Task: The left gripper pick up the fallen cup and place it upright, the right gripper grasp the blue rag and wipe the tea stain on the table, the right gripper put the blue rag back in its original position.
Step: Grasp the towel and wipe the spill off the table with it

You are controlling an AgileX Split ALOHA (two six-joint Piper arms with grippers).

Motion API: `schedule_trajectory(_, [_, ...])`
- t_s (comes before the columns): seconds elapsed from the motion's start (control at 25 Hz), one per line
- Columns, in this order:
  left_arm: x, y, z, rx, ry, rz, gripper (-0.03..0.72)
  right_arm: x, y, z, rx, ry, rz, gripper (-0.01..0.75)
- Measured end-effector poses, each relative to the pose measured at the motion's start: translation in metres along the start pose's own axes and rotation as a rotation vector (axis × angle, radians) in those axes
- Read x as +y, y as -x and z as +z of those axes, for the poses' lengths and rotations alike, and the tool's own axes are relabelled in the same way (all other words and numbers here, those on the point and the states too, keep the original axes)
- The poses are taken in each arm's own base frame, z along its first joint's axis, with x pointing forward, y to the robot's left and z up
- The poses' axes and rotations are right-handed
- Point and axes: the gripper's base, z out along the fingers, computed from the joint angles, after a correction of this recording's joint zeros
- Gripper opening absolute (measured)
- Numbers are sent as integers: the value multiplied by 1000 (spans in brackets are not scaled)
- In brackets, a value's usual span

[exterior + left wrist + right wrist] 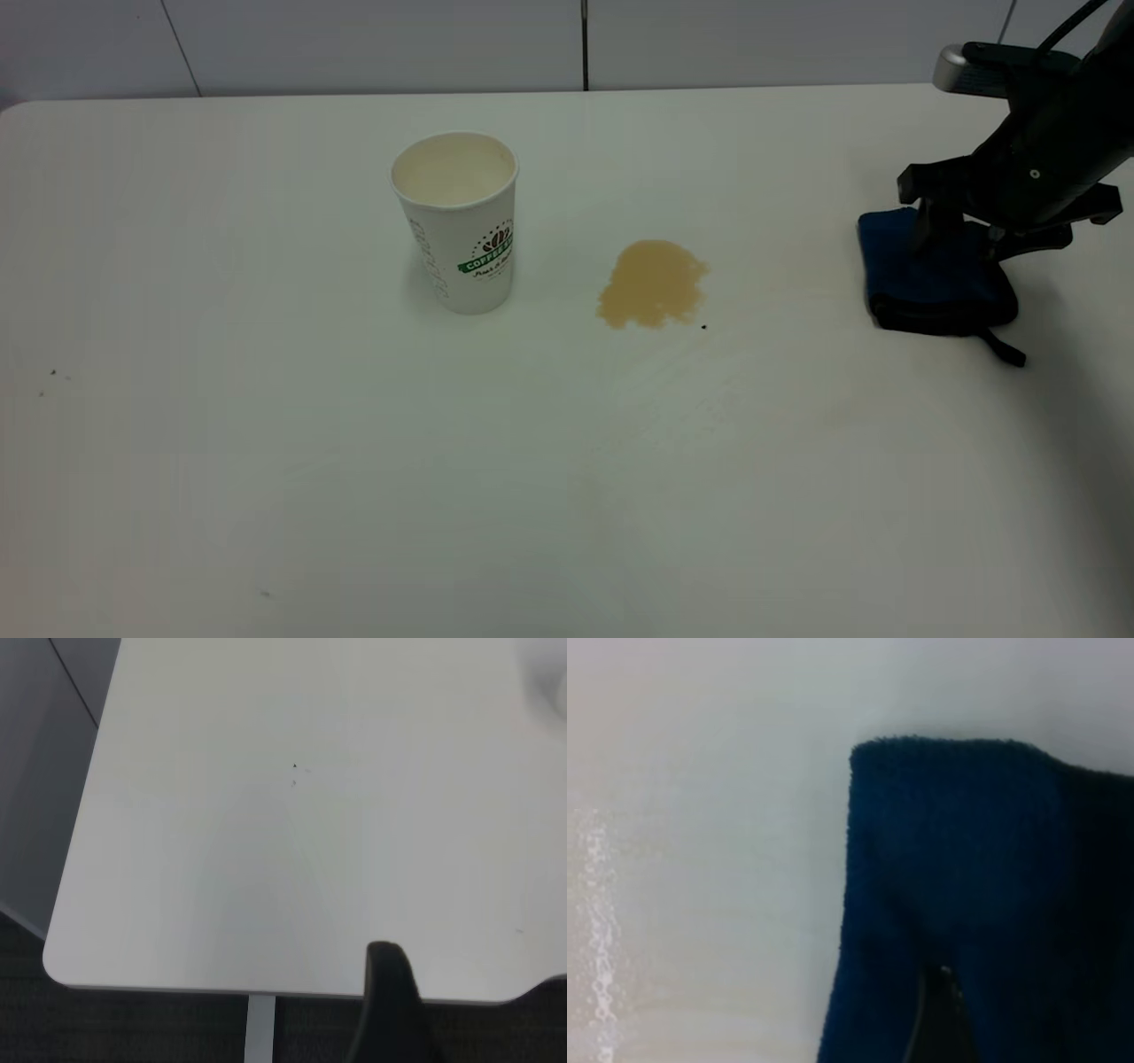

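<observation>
right claw (961, 232) down on the blue rag (939, 283) by the worktop's (266, 443) right edge, grip state unreadable | tea stain (654, 283) lies toward centre, beside the upright cup (459, 226) | my left claw (390, 1010) parked off the left corner, nothing in it that I can see

Right claw (961, 232) partly off-frame.

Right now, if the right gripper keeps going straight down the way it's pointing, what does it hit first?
The blue rag. The right gripper sits directly over it, the cloth filling part of its wrist view, though whether it already touches is unclear.
</observation>
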Motion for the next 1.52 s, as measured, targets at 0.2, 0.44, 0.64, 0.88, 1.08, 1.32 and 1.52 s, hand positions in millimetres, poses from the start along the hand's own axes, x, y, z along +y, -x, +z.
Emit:
schedule_trajectory(0.2, [0, 0, 0, 0, 0, 0, 526, 3, -2, 4, -11, -9, 8, 592])
schedule_trajectory(0.44, [0, 0, 0, 0, 0, 0, 526, -1, -12, 17, 0, -32, 0, 591])
schedule_trajectory(0.64, [0, 0, 0, 0, 0, 0, 526, 3, -12, 19, -11, -37, -43, 490])
schedule_trajectory(0.88, [0, 0, 0, 0, 0, 0, 526, 41, -16, 21, -37, -14, -243, 82])
schedule_trajectory(1.08, [0, 0, 0, 0, 0, 0, 526, 80, -14, 27, -61, 37, -332, 77])
schedule_trajectory(1.32, [0, 0, 0, 0, 0, 0, 526, 133, 3, 37, -132, 116, -408, 77])
schedule_trajectory(1.52, [0, 0, 0, 0, 0, 0, 526, 172, 0, 50, -109, 205, -470, 77])
